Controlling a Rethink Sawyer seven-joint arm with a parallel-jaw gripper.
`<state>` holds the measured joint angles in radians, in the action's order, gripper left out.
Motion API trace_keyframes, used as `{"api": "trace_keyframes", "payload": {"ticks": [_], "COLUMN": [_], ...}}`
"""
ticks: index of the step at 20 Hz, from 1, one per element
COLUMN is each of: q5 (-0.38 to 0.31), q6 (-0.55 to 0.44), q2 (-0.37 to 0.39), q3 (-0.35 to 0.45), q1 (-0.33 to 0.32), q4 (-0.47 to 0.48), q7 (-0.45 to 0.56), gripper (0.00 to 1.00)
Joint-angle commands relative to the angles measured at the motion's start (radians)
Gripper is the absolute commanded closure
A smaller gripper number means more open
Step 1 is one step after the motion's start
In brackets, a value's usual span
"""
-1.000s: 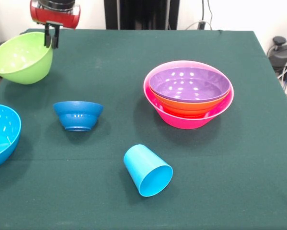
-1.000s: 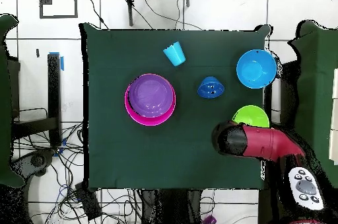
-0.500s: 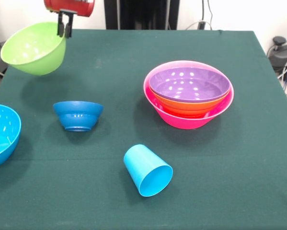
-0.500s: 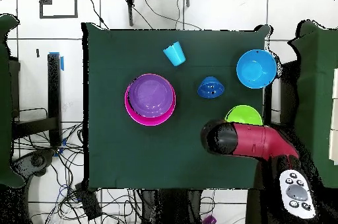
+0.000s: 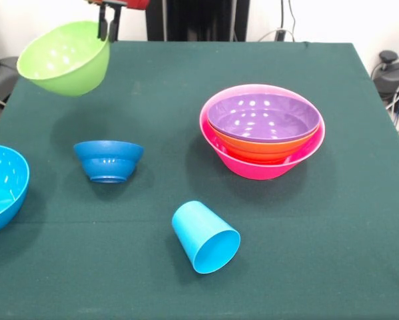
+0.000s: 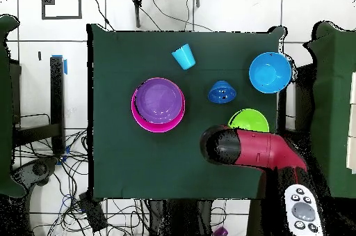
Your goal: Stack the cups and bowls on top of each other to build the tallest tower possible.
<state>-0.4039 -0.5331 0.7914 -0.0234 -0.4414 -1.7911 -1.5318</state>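
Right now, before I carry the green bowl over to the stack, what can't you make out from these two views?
- Front view: the gripper body is cut off by the top edge; only its fingers show, pinching the green bowl rim.
- Overhead view: the arm covers the gripper and part of the green bowl.
- Front view: the sky blue bowl is cut by the left edge.
- Both views: the orange bowl is mostly hidden under the purple bowl.

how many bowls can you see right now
6: lime green bowl held aloft by the gripper; dark blue bowl; sky blue bowl at the edge; purple, orange, pink nested. More may be hidden.
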Motion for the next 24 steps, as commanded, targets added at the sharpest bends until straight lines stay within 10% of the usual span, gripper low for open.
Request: {"api": "trace_keyframes", "payload": {"ticks": [1,24], "q5": [0.052,0.157], "q6": [-0.108,-0.303], "q2": [0.077,0.191], "q3": [0.057,0.011], "q1": [0.042,0.214], "q4": [-0.073,-0.053], "q7": [-0.078,-0.167], "gripper": [1.0,1.0]}}
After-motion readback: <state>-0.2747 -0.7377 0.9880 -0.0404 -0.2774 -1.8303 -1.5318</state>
